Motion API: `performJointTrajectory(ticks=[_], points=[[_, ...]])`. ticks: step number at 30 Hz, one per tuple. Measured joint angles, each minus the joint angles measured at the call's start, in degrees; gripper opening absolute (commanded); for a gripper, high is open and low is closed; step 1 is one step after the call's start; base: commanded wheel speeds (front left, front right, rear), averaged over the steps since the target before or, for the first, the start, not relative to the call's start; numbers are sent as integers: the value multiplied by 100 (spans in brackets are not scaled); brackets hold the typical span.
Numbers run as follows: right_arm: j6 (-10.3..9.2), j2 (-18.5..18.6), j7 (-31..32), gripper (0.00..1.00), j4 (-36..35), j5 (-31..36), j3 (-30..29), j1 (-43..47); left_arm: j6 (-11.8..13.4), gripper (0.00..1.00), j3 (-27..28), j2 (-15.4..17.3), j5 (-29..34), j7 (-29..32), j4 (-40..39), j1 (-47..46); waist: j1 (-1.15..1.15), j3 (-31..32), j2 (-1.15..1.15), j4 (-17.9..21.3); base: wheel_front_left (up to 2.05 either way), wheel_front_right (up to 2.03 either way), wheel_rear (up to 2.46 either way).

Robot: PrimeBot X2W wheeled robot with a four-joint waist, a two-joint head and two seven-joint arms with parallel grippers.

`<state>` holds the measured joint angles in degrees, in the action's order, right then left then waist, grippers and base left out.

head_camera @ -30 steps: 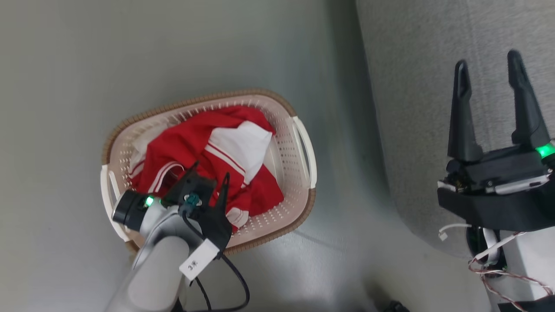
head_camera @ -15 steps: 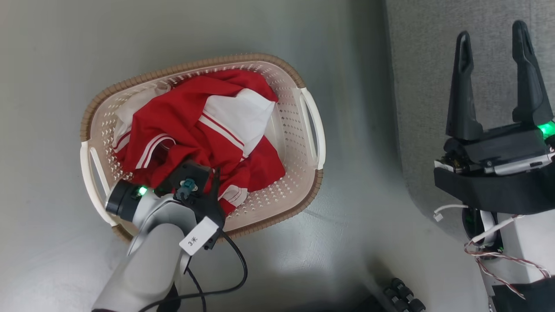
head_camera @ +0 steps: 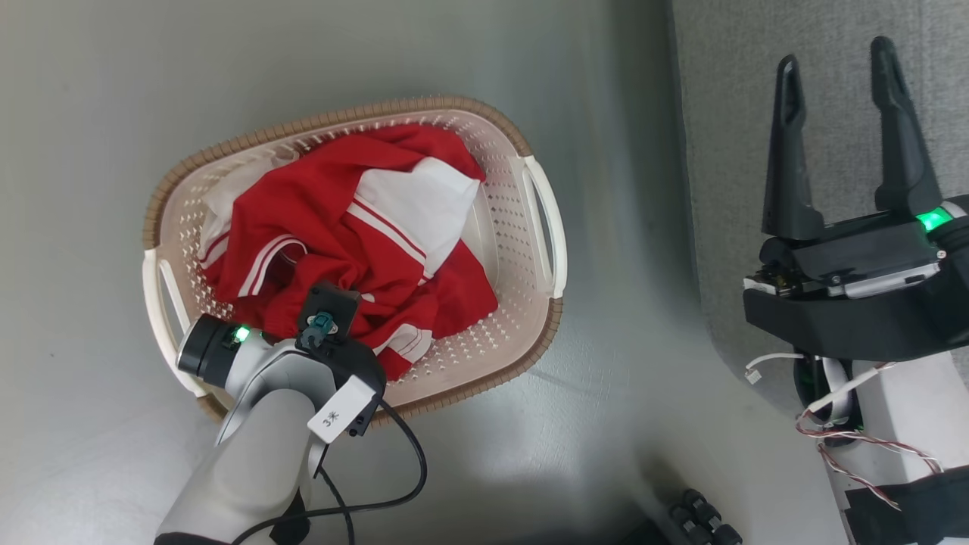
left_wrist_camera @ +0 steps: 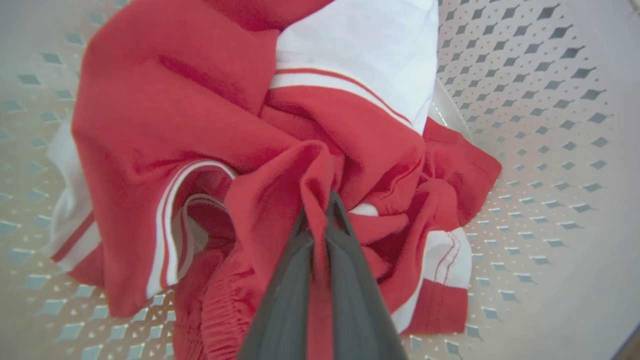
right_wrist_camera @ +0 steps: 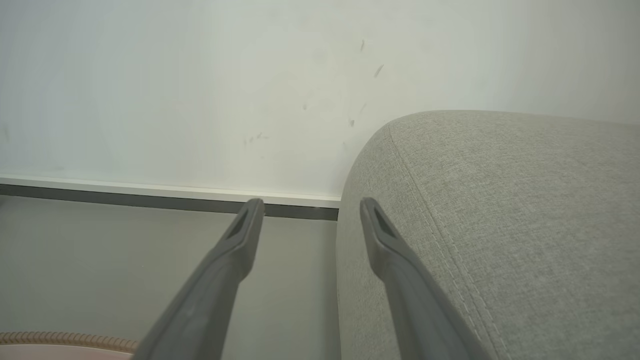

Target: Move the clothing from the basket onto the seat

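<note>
The left gripper (left_wrist_camera: 320,214) is clenched on a fold of the clothing (left_wrist_camera: 150,110), a red garment with white panels and white stripes; in the left wrist view its two dark fingers (left_wrist_camera: 285,300) meet at the tips with a ridge of red cloth pinched between them; the rest of the garment lies bunched around the grip, spread over the bottom of the basket (left_wrist_camera: 550,125). In the head view the left arm reaches down into the near end of the basket, its wrist over the lower part of the red heap; a white tag (head_camera: 341,409) and a black cable (head_camera: 412,469) hang from the wrist. The basket stands on the grey floor (head_camera: 303,60), a strip of bare floor between it and the sofa (head_camera: 727,113) on the right. The right gripper (head_camera: 834,57) is released, its fingers spread wide with nothing between them; it hangs above the rounded edge of the sofa, pointing toward the pale wall (right_wrist_camera: 200,75).
</note>
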<state>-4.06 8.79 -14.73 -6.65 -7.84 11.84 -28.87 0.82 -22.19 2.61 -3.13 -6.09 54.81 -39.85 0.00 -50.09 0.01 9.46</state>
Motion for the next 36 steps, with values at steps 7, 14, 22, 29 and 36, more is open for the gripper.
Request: performJointTrajectory(ticks=[7, 14, 22, 29, 36], points=[[40, -67, 0, 100, 299, 0, 14, -46, -135, 0, 9, -4, -83, -426, -24, -2, 0, 254, 0, -46, 0, 0, 0], [102, -146, 1, 100, 667, -3, 23, -58, -311, 0, -64, -12, -129, -714, -200, 10, 0, 699, -2, -158, 0, 0, 0], [171, -148, 1, 100, 1044, -20, -4, 10, -441, 0, -82, -18, -412, -800, -689, 41, 0, 1287, -1, -348, 0, 0, 0], [314, -148, 1, 100, 1411, -48, -5, 137, -591, 0, -84, -37, -680, -820, -1202, 38, -1, 1829, -1, -535, 0, 0, 0], [438, -210, 1, 100, 1770, -79, 93, 247, -645, 0, 27, -42, -734, -821, -1573, -144, -1, 2393, -1, -689, 0, 0, 0]])
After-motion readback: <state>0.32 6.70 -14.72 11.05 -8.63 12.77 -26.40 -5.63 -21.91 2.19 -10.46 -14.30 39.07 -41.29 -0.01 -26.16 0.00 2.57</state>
